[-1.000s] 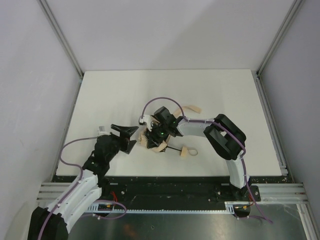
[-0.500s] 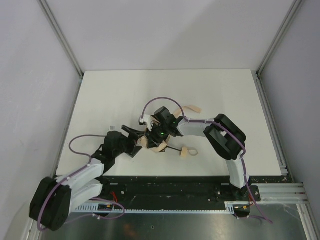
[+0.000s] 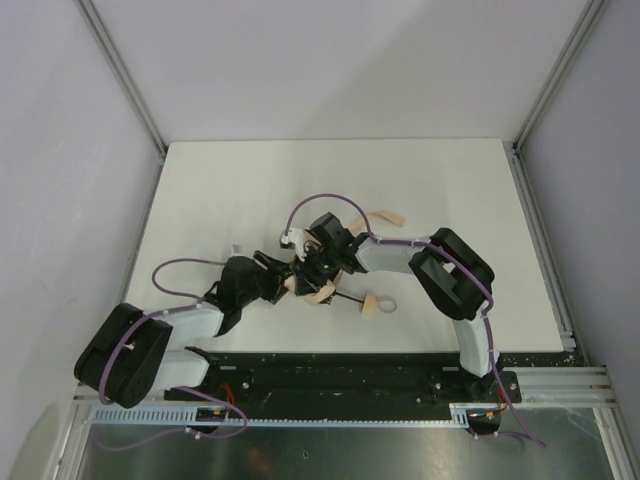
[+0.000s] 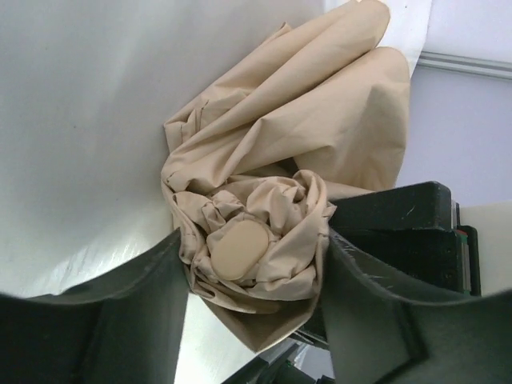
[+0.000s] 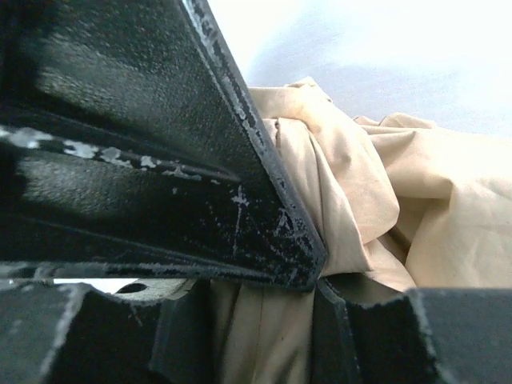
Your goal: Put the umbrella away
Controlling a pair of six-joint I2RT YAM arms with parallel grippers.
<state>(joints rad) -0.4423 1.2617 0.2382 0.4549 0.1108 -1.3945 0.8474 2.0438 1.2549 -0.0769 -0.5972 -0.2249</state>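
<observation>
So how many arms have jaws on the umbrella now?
2. The left arm reaches in from the left, jaws clasping the umbrella's bunched tip; the right arm comes from the right, jaws pinching its fabric.

umbrella (image 3: 320,292) on table (image 3: 250,180), left tool (image 3: 278,277) left, right tool (image 3: 311,264) behind

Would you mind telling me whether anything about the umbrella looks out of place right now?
Yes. The umbrella is a crumpled wad rather than a neat roll: bunched between the fingers of the left gripper, loose folds spilling out, one fold pinched by the right gripper. Its handle juts out sideways over the table.
</observation>
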